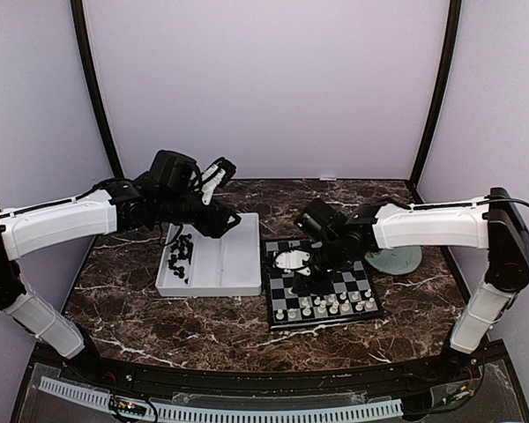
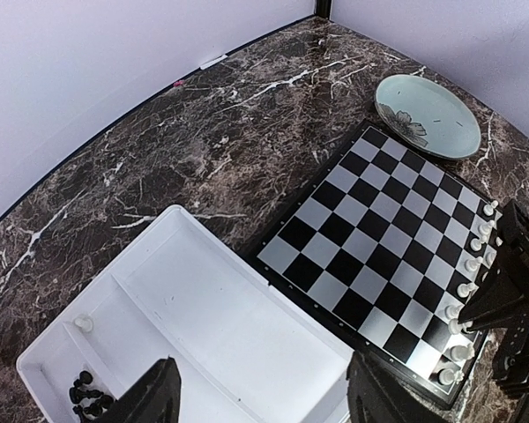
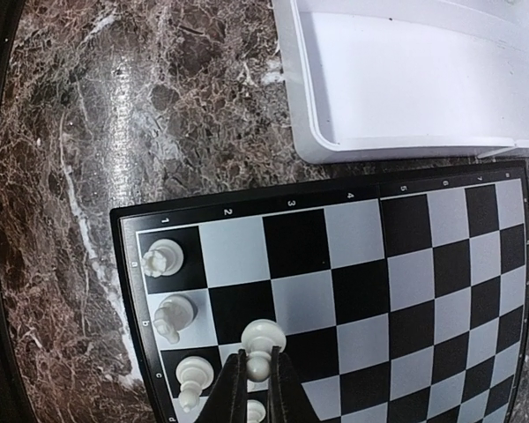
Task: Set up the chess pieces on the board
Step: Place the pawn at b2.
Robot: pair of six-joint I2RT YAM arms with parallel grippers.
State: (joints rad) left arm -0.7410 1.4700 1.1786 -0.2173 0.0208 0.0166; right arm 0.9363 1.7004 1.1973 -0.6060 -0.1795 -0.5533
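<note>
In the right wrist view my right gripper [image 3: 258,352] is shut on a white pawn [image 3: 264,336] over the board's [image 3: 423,264] second file of squares, near the corner. Three white chess pieces [image 3: 174,315] stand along the board's edge file beside it. From above, the right gripper [image 1: 300,284] hangs over the board [image 1: 357,280], whose near rows hold white pieces [image 1: 326,306]. My left gripper [image 2: 269,397] is open and empty above the white tray [image 2: 229,326]. Black pieces [image 2: 88,401] and one white piece [image 2: 85,323] lie in the tray's left compartment.
The pale green plate [image 1: 397,260] sits right of the board, partly under the right arm. The white tray [image 1: 220,264] lies left of the board, black pieces [image 1: 181,256] heaped in its left compartment. The left gripper [image 1: 220,172] is raised over the tray.
</note>
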